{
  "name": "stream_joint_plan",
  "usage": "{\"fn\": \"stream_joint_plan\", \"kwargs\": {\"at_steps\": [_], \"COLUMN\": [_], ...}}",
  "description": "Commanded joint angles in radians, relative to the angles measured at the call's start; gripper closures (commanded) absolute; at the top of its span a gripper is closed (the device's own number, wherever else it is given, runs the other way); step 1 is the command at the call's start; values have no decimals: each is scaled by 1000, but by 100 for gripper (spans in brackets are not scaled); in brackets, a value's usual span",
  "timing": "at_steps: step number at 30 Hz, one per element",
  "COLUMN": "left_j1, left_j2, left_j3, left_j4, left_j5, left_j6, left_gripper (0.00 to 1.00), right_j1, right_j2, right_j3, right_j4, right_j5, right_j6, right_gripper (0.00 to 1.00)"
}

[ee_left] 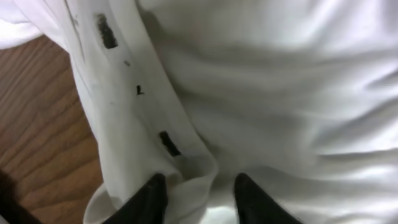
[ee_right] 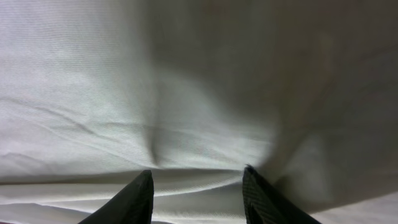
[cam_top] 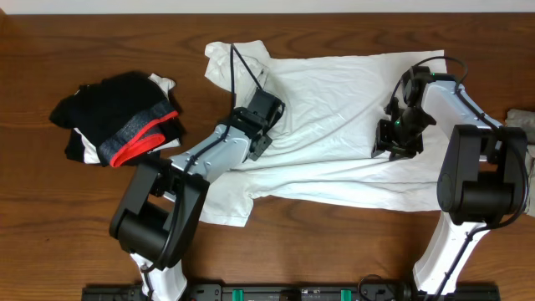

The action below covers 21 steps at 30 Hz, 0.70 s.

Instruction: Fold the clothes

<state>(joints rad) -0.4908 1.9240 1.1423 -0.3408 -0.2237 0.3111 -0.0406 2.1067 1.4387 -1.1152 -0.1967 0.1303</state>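
The clothes, a white T-shirt (cam_top: 334,92), lie spread across the middle of the table, one sleeve toward the front left. My left gripper (cam_top: 269,107) sits over the shirt's left part. In the left wrist view it (ee_left: 200,193) is open, and a small upright fold of the shirt (ee_left: 280,93) stands between the tips, against the left finger (ee_left: 155,194). A doubled edge with dark marks (ee_left: 134,93) runs up from there. My right gripper (cam_top: 391,149) is over the shirt's right part. It (ee_right: 198,186) is open, its tips down on the wrinkled cloth (ee_right: 155,81).
A heap of black garments with a grey-and-red band (cam_top: 125,117) lies at the left. A small grey cloth (cam_top: 522,121) shows at the right edge. Bare wooden table (cam_top: 351,242) runs along the front, and wood (ee_left: 43,124) shows beside the shirt's edge.
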Motion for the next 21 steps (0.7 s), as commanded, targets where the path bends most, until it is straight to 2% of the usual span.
{"fn": "stream_joint_plan", "kwargs": {"at_steps": [1, 5, 11, 21], "left_j1": [24, 42, 46, 170], "left_j2": [35, 37, 2, -31], "left_j3": [10, 11, 48, 57], "left_j4": [7, 30, 32, -14], "left_j5": [-8, -65, -304, -320], "left_j6": [-5, -5, -14, -48], "left_gripper": [74, 94, 94, 94], "right_j1": [-13, -13, -13, -13], "right_j2": [27, 27, 27, 27], "right_j3": [-29, -29, -29, -29], "right_j4": [-1, -3, -3, -6], "right_j5": [51, 51, 51, 82], "right_j6": [14, 14, 14, 15], "right_gripper": [55, 55, 54, 54]}}
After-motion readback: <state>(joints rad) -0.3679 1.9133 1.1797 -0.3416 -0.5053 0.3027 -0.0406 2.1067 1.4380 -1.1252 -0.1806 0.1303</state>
